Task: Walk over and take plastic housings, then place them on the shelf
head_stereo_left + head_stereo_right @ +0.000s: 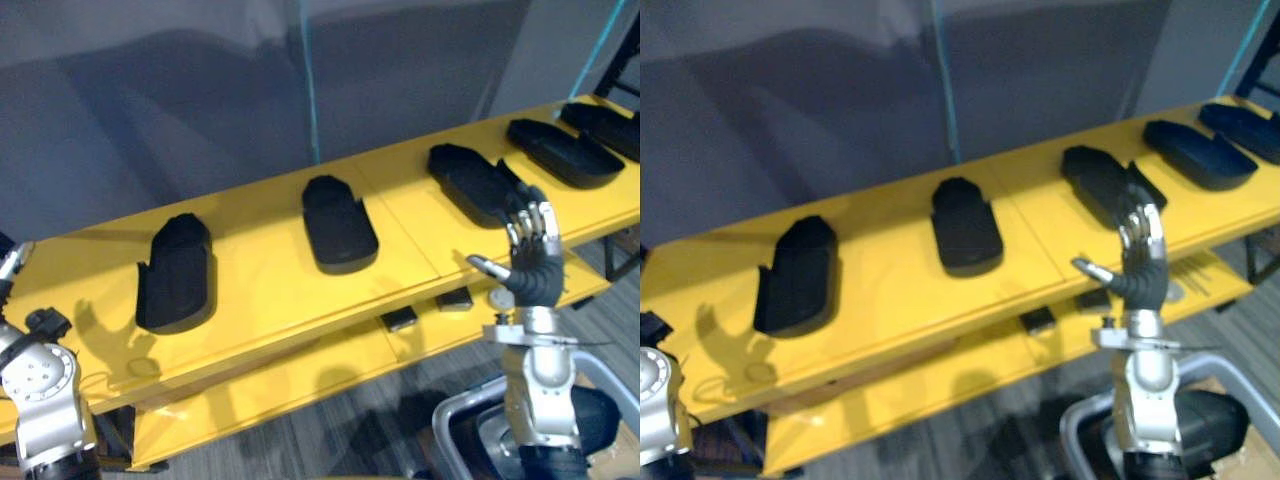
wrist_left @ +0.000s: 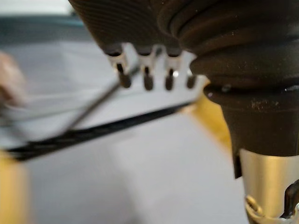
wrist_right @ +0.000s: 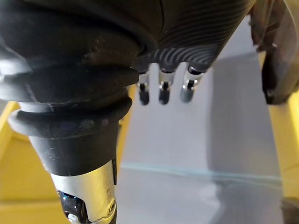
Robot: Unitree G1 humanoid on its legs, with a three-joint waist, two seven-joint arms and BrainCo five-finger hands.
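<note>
Several black plastic housings lie in a row on the yellow shelf top (image 1: 260, 270): one at the left (image 1: 177, 272), one in the middle (image 1: 338, 222), one right of centre (image 1: 475, 182), and two more at the far right (image 1: 563, 150). My right hand (image 1: 530, 255) is raised in front of the shelf's near edge, just before the right-of-centre housing. It is open, its fingers straight up and its thumb out, and it holds nothing. That housing's edge (image 3: 280, 56) shows past the right hand's fingers (image 3: 161, 88). My left hand (image 2: 145, 70) is low at the shelf's left end, open and empty.
A lower yellow tier (image 1: 300, 380) juts out under the top and carries two small dark blocks (image 1: 400, 318). A grey wall with a teal vertical strip (image 1: 310, 80) stands behind the shelf. Grey carpet (image 1: 350, 440) lies in front.
</note>
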